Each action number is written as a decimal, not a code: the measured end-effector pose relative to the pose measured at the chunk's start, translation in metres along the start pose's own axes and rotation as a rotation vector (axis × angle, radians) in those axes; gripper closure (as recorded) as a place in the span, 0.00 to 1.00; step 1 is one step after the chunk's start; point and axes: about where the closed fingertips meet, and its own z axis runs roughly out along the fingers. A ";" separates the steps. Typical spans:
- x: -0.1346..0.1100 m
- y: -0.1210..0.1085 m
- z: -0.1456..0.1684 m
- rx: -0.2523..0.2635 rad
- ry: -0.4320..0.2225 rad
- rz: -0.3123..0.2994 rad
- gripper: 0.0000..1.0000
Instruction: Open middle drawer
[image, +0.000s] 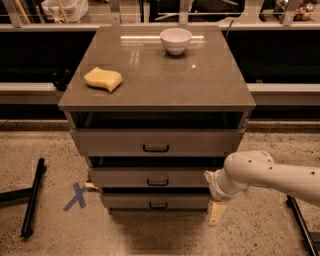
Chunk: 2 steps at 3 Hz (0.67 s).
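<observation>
The middle drawer (125, 177) is the second of three grey-beige fronts on the cabinet, with a small black handle (158, 182) at its centre. The top drawer (110, 142) is above it and the bottom drawer (125, 201) below. My white arm (270, 175) comes in from the right. My gripper (216, 212) hangs down beside the cabinet's lower right corner, level with the bottom drawer. It is right of the middle drawer's handle and lower, and touches no handle.
A white bowl (175, 40) and a yellow sponge (103, 79) sit on the cabinet top (200, 85). A blue tape X (76, 196) marks the speckled floor at left, beside a black bar (32, 197). Another black bar (300, 225) lies at right.
</observation>
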 end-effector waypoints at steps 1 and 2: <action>-0.002 -0.034 0.026 0.040 -0.018 -0.039 0.00; -0.003 -0.050 0.038 0.058 -0.034 -0.050 0.00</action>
